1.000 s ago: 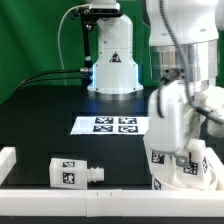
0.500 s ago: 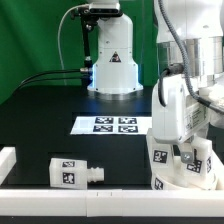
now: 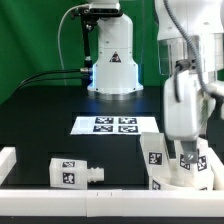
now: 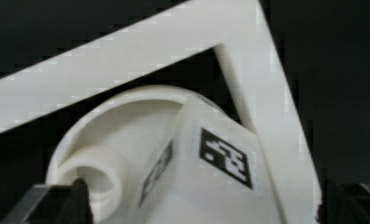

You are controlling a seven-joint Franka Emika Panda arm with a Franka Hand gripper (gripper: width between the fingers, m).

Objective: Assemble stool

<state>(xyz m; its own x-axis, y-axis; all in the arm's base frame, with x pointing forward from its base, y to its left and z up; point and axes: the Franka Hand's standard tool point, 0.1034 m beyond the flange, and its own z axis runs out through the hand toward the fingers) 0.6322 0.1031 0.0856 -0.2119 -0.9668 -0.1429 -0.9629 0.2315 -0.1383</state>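
Here: gripper [image 3: 188,150] over stool [image 3: 172,178]; loose leg [image 3: 75,172] lying well apart.

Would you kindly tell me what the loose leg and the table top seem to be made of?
The loose leg looks like white plastic, smooth and matte: even colour, straight edges. The table top looks like black matte cloth or board; it shows no glare, so which is unclear.

1 seat [image 3: 186,181], 2 upright legs [image 3: 153,150], 1 lying leg [image 3: 75,172], 1 marker board [image 3: 115,124], 1 arm [image 3: 185,60].
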